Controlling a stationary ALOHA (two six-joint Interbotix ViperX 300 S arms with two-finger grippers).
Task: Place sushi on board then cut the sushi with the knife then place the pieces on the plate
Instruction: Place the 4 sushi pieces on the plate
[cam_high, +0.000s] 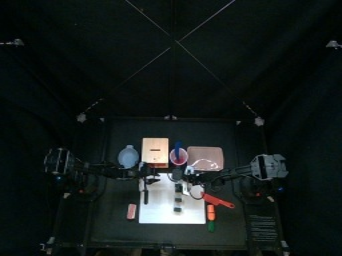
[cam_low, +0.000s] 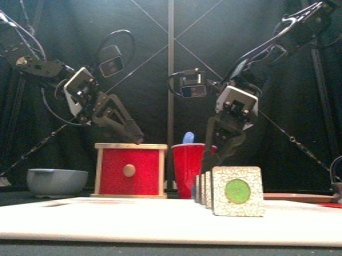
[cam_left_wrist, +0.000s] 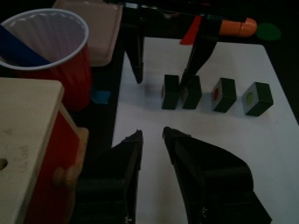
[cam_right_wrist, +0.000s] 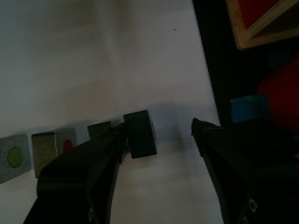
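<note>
The sushi roll (cam_low: 234, 190) stands on the white board (cam_high: 171, 205), split into several dark green pieces. In the right wrist view the end piece (cam_right_wrist: 140, 133) sits between the jaws of my right gripper (cam_right_wrist: 158, 144), which is open around it; the other pieces (cam_right_wrist: 52, 144) stand in a row beyond. The left wrist view shows the same row (cam_left_wrist: 225, 94) with the right arm's fingers (cam_left_wrist: 198, 52) over the end piece (cam_left_wrist: 176, 92). My left gripper (cam_left_wrist: 152, 149) hovers open over the board near the wooden box, with nothing in it. A blue knife (cam_low: 187, 137) stands in the red cup (cam_low: 191, 170).
The wooden box with its red drawer (cam_low: 131, 170), the blue-grey bowl (cam_low: 56, 180) and the pink tray (cam_high: 205, 157) stand along the back. A red knife (cam_high: 218, 198) and an orange and green toy (cam_left_wrist: 239, 26) lie right of the board. Another reddish toy (cam_high: 131, 210) lies to its left.
</note>
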